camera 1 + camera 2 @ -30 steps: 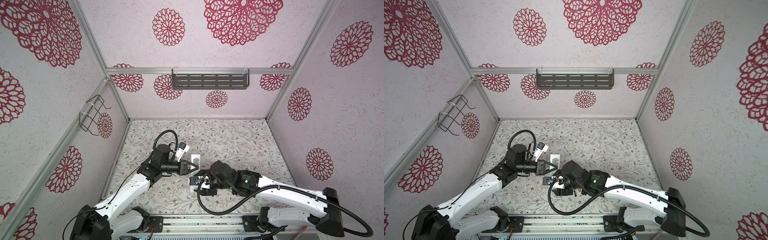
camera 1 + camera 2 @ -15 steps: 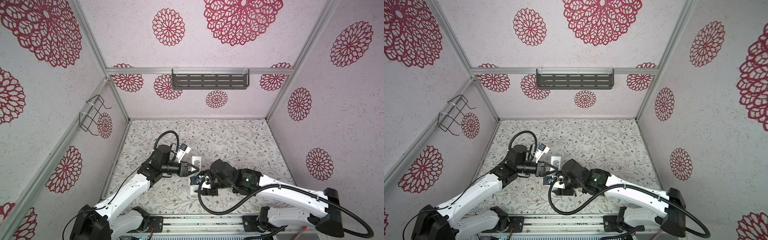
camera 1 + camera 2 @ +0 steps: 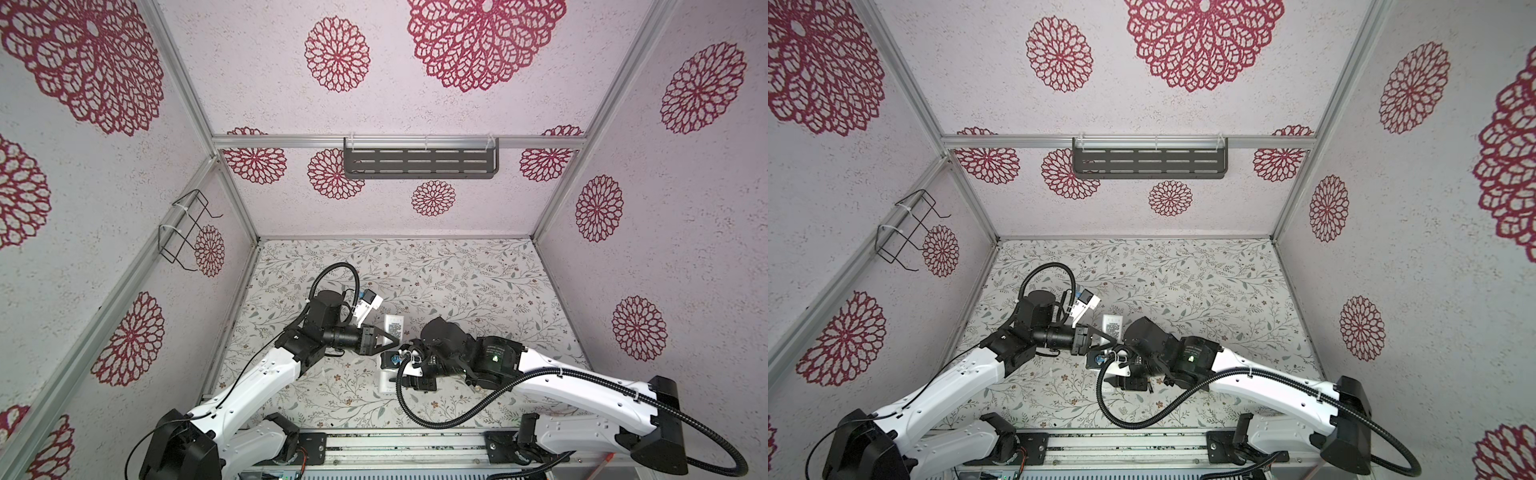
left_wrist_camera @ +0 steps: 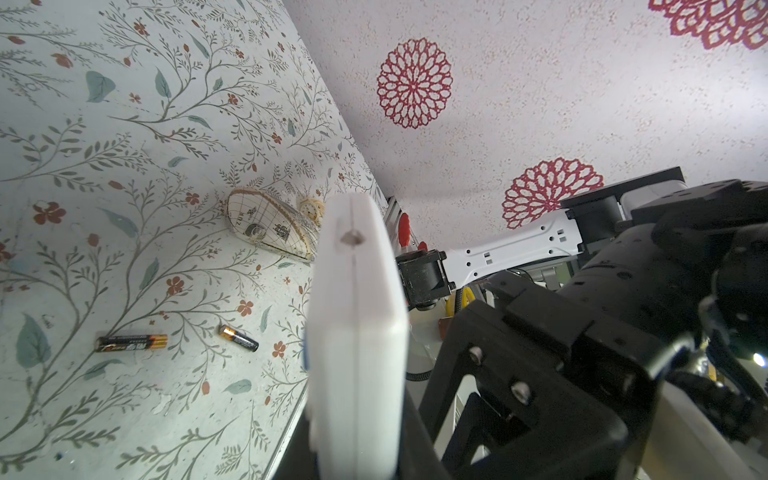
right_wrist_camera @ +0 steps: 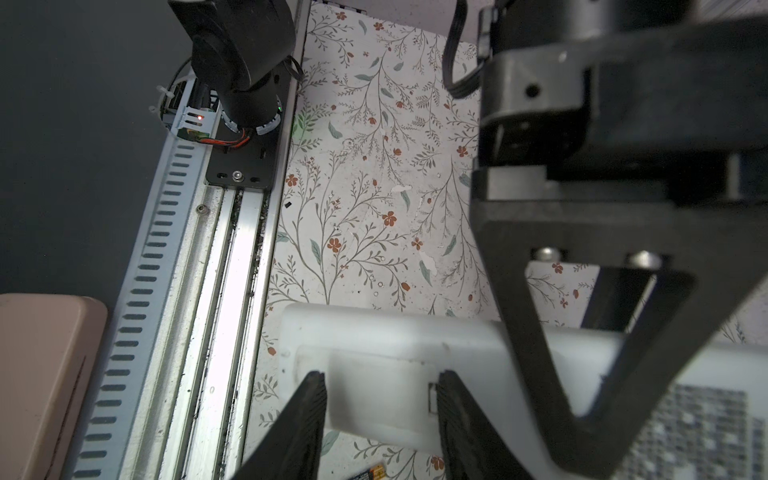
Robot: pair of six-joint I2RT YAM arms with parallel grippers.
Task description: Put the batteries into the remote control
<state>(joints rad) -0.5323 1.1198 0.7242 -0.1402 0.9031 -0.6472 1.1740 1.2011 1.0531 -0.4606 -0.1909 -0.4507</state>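
The remote control [image 3: 394, 328] is clamped toward its far end in the closed left tool [image 3: 394, 343], with its plain back and code sticker facing up in both top views and its narrow end face toward the left wrist camera. It appears to be lifted off the counter [image 3: 457, 291]. The right tool [image 5: 380, 386] sits at the end of the remote control nearest the front rail [image 5: 232, 291]. Its two fingers [image 5: 307, 415] stand apart on either side of a raised white panel on the back, close against it, but I cannot tell whether they press on it. The batteries are not in the remote control. One battery [image 4: 132, 343] and the other battery [image 4: 239, 336] lie flat on the counter, apart from each other and near the remote control. The counter has a pale leaf-and-flower print, and the white walls [image 3: 415, 104] around it carry red rosettes. A dark slotted shelf [image 3: 419, 163] hangs on the back wall and a wire rack [image 3: 185, 232] on the left wall. A beige pouch [image 4: 266, 226] lies beyond the batteries. The left tool's triangular finger [image 5: 582, 332] crosses the back of the remote control just beside the right tool, so the two tools crowd the same stretch.
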